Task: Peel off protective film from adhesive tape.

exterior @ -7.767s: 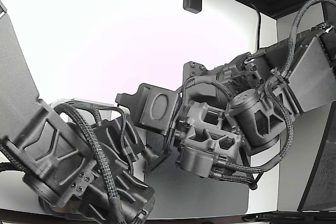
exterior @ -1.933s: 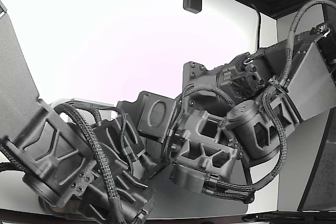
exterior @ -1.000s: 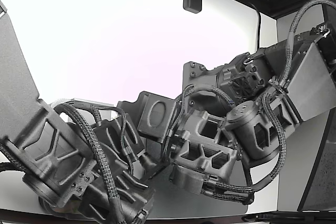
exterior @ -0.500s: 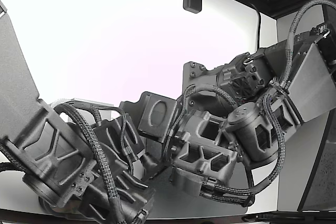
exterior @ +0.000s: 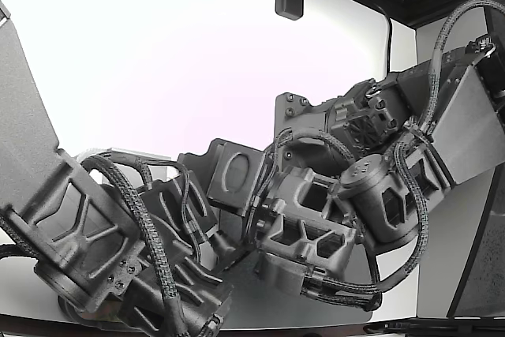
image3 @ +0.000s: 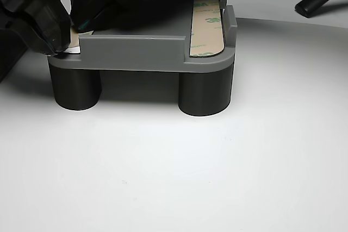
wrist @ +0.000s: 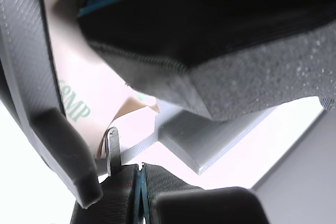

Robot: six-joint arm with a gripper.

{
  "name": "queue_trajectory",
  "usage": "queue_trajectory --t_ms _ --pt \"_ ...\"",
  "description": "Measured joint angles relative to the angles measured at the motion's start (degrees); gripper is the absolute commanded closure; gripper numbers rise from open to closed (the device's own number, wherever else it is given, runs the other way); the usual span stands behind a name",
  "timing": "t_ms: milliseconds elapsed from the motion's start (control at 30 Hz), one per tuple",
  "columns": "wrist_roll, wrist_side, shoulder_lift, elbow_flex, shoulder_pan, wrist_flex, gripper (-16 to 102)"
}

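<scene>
Other view shows a grey fixture (image3: 136, 52) standing on two dark round legs on the white surface (image3: 217, 161). A tan strip of adhesive tape (image3: 207, 25) with green print lies along the fixture's edge at 3 o'clock, beside an upright tab. At the 9 o'clock corner the black tool (image3: 51, 25) meets the fixture, and a small patch of tan protective film (image3: 74, 39) shows at its tip. In the wrist view the film (wrist: 86, 95), printed with green letters, lies between a grey finger (wrist: 37, 93) and a dark foam-like pad, with a thin metal blade (wrist: 112, 148) against its edge. Whether the tool pinches the film or stands spread, I cannot tell. In the exterior view, two black arms crowd together, the wrist-camera arm (exterior: 379, 163) reaching in from 3 o'clock.
</scene>
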Motion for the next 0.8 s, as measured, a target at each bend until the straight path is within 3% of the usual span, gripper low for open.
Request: queue_trajectory --t_ms 800 --pt "-1.05 0.97 0.97 2.46 0.0 -3.25 97"
